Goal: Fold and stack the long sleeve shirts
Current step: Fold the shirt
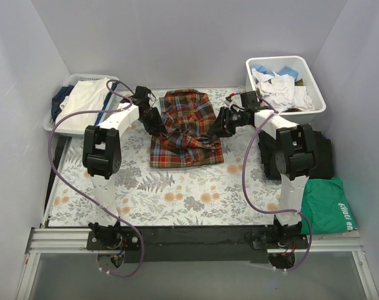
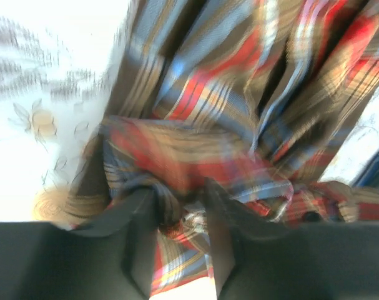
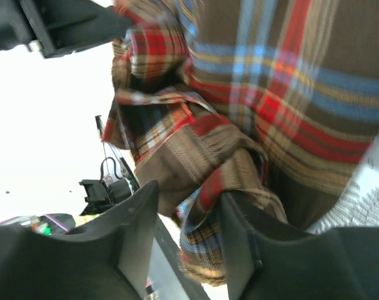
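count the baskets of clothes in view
2: the left basket sits in the far left corner and the right basket in the far right corner. No sign of another, though one could be out of frame.

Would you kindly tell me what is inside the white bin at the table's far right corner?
The white bin holds crumpled white cloths with a blue cloth at the back. Anything beneath them, and the bin's floor, is covered and cannot be seen.

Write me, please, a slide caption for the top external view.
Left gripper and right gripper flank the bunched plaid flannel shirt, one at each side, on the floral tablecloth.
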Tool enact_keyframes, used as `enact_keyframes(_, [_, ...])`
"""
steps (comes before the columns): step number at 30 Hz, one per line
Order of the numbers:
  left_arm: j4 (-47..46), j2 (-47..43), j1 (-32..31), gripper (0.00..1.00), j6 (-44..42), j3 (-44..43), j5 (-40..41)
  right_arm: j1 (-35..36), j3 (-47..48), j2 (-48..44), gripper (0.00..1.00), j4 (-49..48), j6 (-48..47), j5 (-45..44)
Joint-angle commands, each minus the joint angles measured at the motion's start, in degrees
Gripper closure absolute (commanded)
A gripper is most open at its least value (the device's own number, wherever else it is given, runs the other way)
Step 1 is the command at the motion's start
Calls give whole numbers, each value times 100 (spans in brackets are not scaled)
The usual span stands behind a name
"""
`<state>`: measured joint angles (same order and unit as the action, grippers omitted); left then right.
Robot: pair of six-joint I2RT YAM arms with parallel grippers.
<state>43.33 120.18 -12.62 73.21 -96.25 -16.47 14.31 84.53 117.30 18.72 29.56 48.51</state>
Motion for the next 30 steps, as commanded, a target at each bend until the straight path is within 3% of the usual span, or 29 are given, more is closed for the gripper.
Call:
enact_keyframes(1, [44,49,128,55,-158,-947,311,-121,450,-93,47,-825,471,273])
enact_keyframes(3, [-44,-12,172,40,-132,-1123,390,-147,494,-233,45,-949,524,133])
enact_keyframes(7, [-281,-346,216,30,-88,-1028,556,-156,337,-619,44,-870,174,-578])
enact_keyframes(10, [-448,-732,225,28,-96,-608,671,-156,-199,-1076,44,-782,-160,-1299])
enact_keyframes(14, [-729,-1276,216,27,-166,0,645,-51,-744,-1515,45,-774,-468,-1467])
enact_keyframes(20, [-686,-1567,225,27,-307,606,320,370,-1403,-1780,48,86,-1301,-2396])
enact_keyframes(24, [-695,-1743,216,27,-351,887,153,872,-1518,-1517,51,509,-1699,-3092])
enact_keyframes(30, [-624,-1867,216,27,-378,1108,205,1083,-1291,-1156,59,325,-1419,-3190])
